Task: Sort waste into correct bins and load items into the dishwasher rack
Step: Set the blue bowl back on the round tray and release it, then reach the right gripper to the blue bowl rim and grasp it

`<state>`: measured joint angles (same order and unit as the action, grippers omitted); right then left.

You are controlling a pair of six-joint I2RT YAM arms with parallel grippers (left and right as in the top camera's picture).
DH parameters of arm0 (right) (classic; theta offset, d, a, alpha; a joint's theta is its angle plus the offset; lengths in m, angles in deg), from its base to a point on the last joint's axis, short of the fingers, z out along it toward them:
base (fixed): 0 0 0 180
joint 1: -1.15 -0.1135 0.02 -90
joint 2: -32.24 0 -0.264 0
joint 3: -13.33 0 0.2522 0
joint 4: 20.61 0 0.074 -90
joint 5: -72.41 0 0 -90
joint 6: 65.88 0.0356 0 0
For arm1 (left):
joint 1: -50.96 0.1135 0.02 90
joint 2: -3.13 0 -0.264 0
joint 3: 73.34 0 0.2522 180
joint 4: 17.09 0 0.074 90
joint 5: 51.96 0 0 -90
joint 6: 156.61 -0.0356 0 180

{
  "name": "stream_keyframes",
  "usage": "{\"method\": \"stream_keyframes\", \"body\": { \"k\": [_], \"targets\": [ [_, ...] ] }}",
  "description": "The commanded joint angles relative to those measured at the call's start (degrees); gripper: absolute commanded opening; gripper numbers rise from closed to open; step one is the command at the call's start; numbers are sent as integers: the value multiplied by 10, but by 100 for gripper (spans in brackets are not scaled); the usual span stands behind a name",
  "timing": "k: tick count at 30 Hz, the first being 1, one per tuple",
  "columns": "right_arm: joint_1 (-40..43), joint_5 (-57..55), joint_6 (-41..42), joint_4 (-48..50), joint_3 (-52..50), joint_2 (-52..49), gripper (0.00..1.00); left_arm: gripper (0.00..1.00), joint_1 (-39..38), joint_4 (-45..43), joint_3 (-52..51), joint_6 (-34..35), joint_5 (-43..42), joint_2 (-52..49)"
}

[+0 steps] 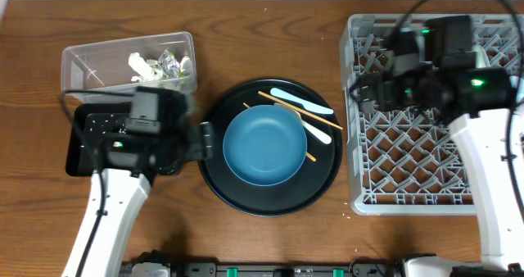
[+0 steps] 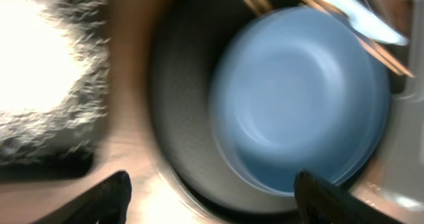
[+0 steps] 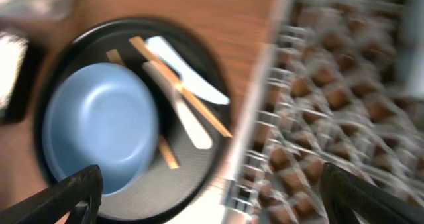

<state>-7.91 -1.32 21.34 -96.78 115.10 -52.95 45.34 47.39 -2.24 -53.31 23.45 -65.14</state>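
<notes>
While chopsticks (image 1: 332, 124) run diagonally, upper-left to lower-right, other utensils (image 1: 303, 105) alongside

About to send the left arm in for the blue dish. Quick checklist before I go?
1. Left gripper open, empty: ok.
2. Blue dish upright on round black tray: ok.
3. Dish free of utensils: not ok; one of the chopsticks runs beneath it, other utensils lie beside.
4. Dishwasher rack pegs bare: not ok, items already in it; the right arm hides part.
5. Right gripper open, clear of the dish: ok.
6. Wrist views sharp: not ok, blurred.
</notes>
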Motion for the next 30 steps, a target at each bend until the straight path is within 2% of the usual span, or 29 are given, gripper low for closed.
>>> {"method": "stream_keyframes", "body": {
  "k": [1,7,10,14,18,21,26,29,30],
  "targets": [
    [-54,20,-10,5,0,-32,99,80,52,29,7,-5,67,-5],
    [-123,-19,33,21,0,-110,99,80,132,52,7,10,67,-10],
    [-145,-26,56,30,0,-159,93,80,164,52,7,10,67,-10],
    [-159,-47,106,38,0,-216,75,81,177,54,7,10,67,-10],
    [-168,-47,128,47,0,-268,63,81,177,54,7,10,67,-10],
    [-176,-45,151,50,0,-300,44,81,177,54,7,10,67,-10],
    [-195,-47,161,51,0,-340,42,81,177,54,7,10,67,-10],
    [-202,-62,174,53,0,-355,33,81,177,54,7,10,67,-10],
    [-203,-65,176,53,0,-359,22,81,177,54,7,10,67,-10]
  ]
}}
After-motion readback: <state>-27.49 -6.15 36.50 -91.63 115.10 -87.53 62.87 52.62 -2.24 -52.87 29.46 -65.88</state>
